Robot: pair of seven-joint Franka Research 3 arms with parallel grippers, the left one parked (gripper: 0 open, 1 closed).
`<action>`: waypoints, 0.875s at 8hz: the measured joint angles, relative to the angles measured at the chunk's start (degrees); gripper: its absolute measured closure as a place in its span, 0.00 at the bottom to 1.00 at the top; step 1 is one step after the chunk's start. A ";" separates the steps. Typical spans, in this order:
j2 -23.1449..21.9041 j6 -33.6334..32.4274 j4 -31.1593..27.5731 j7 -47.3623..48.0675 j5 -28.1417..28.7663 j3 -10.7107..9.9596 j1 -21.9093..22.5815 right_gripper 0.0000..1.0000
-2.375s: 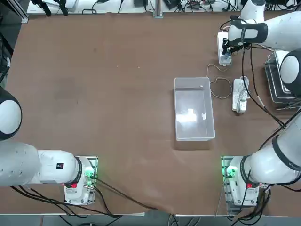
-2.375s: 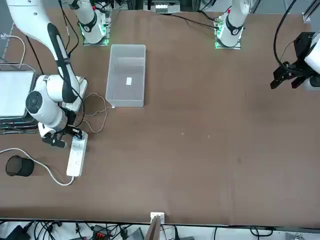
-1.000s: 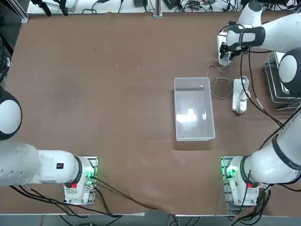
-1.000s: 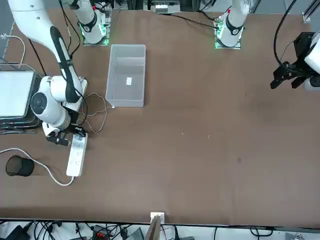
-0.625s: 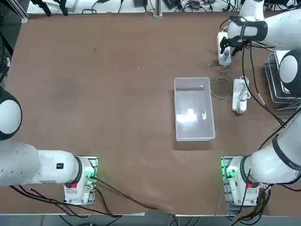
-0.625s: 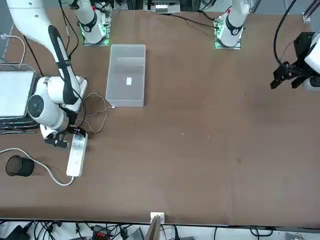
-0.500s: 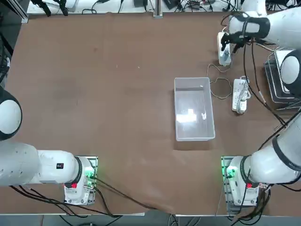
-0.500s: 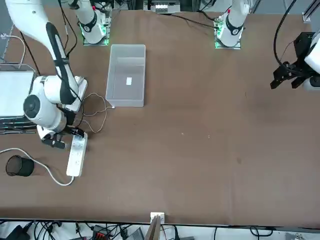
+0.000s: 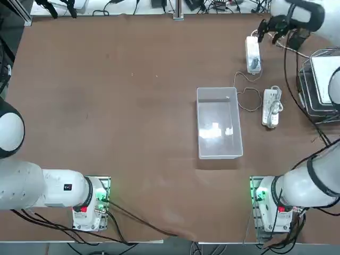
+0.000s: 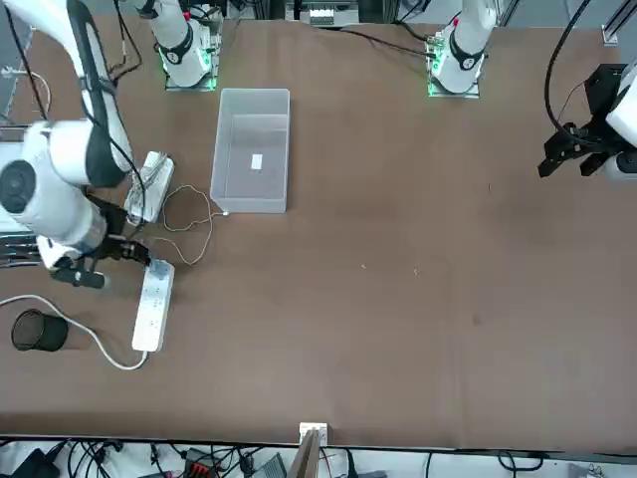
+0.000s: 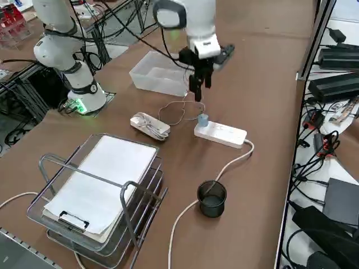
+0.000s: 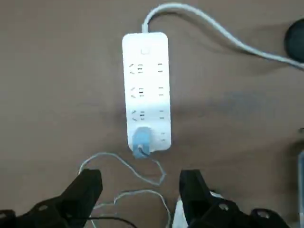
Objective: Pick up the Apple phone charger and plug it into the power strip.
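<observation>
The power strip (image 9: 252,52) lies near the table's far right, its thick cord (image 11: 235,159) trailing off one end. The Apple phone charger (image 12: 141,141) stands plugged into the strip's end socket, also seen as the small block (image 11: 202,119) in the right side view. Its thin white cable (image 9: 245,91) loops over the table toward the bin. My right gripper (image 12: 140,190) hangs open and empty above the strip, apart from the charger; the side view shows the gripper (image 11: 200,84) well above it, and the top view puts the gripper (image 9: 270,31) just beyond the strip.
A second white strip with a bundled cord (image 9: 271,107) lies close by. A clear plastic bin (image 9: 219,123) sits mid-table. A black cup (image 11: 212,197) stands beside the thick cord. A wire tray with a white sheet (image 11: 101,185) occupies the right edge.
My right gripper, earlier down at the charger on the strip's end, has lifted with its fingers open. The charger stays in the socket.
</observation>
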 joint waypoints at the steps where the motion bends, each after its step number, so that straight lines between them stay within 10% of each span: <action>1: -2.97 -2.30 0.16 -1.45 0.00 -0.10 -0.27 0.00; 7: -10.36 -23.74 11.74 -6.76 0.06 -0.19 -1.06 0.00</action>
